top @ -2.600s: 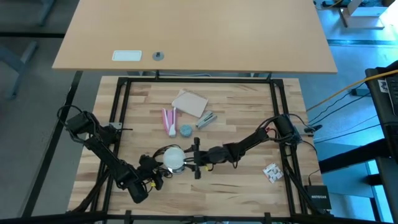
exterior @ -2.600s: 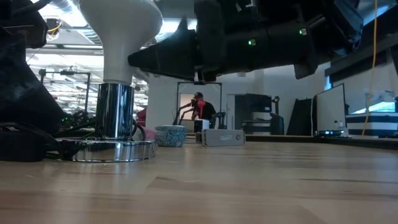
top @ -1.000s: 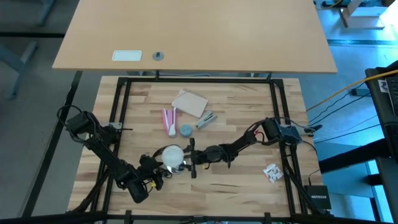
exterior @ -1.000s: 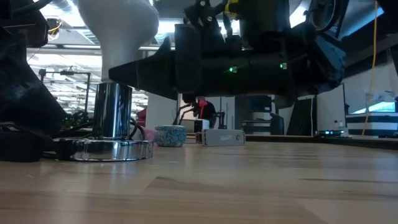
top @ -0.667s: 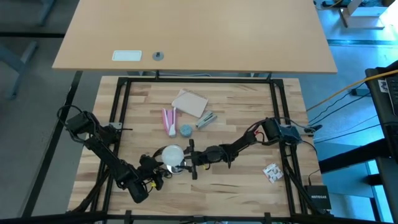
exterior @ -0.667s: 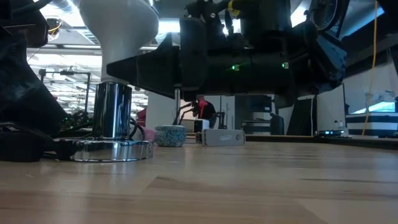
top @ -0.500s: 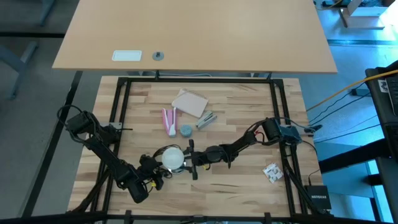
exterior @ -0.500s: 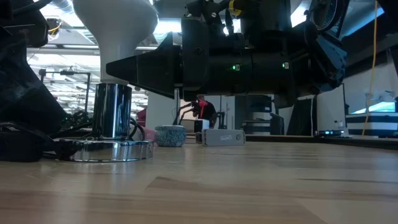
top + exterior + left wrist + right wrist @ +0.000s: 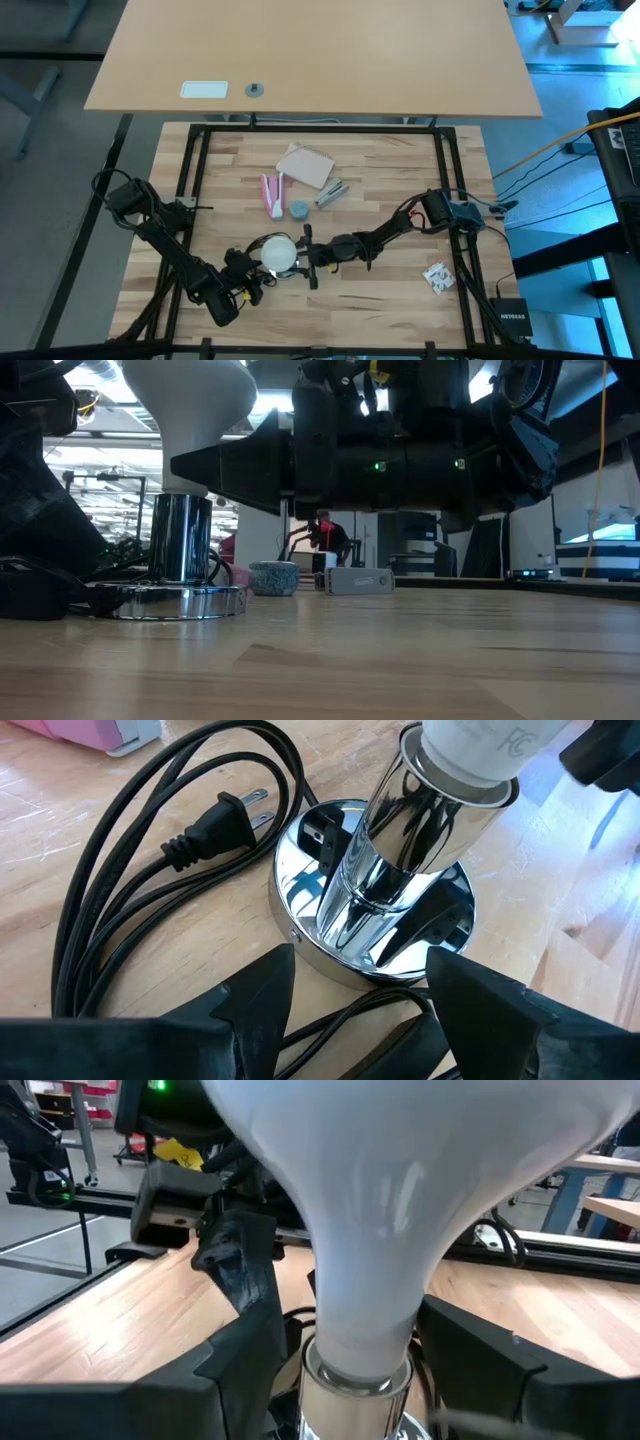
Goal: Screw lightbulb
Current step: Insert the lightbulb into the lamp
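The lightbulb [image 9: 400, 1200] stood upright in the chrome socket [image 9: 420, 850] of a small lamp whose round mirrored base [image 9: 375, 935] rested on the worktop [image 9: 390, 170], a little in front of its middle and left of centre in the high view. The bulb's neck met the socket rim, though how deeply the threads had caught could not be told.

The right claw [image 9: 350, 1370] was spread, its 2 fingers flanking the bulb's neck with a visible gap on each side, so nothing was pinched. The left claw [image 9: 360, 1010] was also spread, low over the worktop just beside the lamp base, with its 2 fingers either side of the base rim and apparently not clamping it. A black power cord and plug [image 9: 215, 825] lay looped against the base.

Judged from this, the main risk was the lamp turning or sliding. If the right claw closed and twisted while the base stayed unheld, the whole lamp would probably rotate instead of the bulb threading in. A grip taken on the tapering neck could slip upward on the smooth glass, or squeeze it too hard. An off-axis twist could cross-thread the bulb or tip the lamp. The cord loops near the left claw could snag it if that arm shifted.
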Robot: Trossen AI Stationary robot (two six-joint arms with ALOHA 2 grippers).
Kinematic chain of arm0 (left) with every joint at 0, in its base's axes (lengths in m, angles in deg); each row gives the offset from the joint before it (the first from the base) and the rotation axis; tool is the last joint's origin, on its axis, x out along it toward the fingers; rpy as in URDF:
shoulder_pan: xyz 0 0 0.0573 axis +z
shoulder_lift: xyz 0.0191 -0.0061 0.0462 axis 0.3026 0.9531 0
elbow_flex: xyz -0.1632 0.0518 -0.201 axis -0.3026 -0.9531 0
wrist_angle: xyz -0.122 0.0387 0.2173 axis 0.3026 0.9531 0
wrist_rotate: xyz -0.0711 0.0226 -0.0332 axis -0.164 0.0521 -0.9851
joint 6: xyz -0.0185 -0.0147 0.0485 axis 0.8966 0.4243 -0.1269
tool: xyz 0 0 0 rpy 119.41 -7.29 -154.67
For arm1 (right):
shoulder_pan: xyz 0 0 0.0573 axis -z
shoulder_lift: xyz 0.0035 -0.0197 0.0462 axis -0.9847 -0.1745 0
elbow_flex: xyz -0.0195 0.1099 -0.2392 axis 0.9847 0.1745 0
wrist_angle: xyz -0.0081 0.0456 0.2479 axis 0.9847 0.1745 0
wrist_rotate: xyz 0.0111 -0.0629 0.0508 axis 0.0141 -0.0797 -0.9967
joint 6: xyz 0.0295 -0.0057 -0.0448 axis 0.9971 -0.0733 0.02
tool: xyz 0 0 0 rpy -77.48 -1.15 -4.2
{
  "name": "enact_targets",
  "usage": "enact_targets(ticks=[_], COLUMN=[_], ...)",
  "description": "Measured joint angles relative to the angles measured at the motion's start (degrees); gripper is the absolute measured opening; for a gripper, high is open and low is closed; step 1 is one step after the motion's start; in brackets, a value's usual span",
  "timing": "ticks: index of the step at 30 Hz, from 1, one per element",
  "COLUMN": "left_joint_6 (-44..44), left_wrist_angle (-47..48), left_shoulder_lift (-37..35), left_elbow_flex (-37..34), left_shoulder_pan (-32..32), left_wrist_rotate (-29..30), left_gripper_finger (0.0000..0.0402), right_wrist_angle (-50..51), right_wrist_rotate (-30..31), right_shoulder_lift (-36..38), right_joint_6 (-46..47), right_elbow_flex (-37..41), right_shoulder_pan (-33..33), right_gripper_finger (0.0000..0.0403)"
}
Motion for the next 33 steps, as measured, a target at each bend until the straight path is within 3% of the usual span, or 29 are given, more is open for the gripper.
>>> enact_targets(ticks=[19, 27, 33], left_joint_6=[3.7, 1.4, 1.2], left_wrist_angle=[-0.1, -0.1, 0.0], left_shoulder_lift=[0.0, 0.0, 0.0], left_elbow_flex=[0.0, 0.0, 0.0], left_shoulder_pan=[1.6, 4.3, 4.5], left_wrist_rotate=[-0.2, -6.4, -6.6], left_gripper_finger=[0.0221, 0.0221, 0.0221], right_wrist_angle=[-0.1, 0.5, 2.5], right_wrist_rotate=[3.1, 0.1, 0.1], right_shoulder_lift=[0.0, 0.0, 0.0], right_joint_6=[0.1, -1.6, -1.5], right_elbow_flex=[0.0, -2.4, -2.4], right_shoulder_pan=[0.0, 0.0, 0.1], right_gripper_finger=[0.0239, 0.0239, 0.0239])
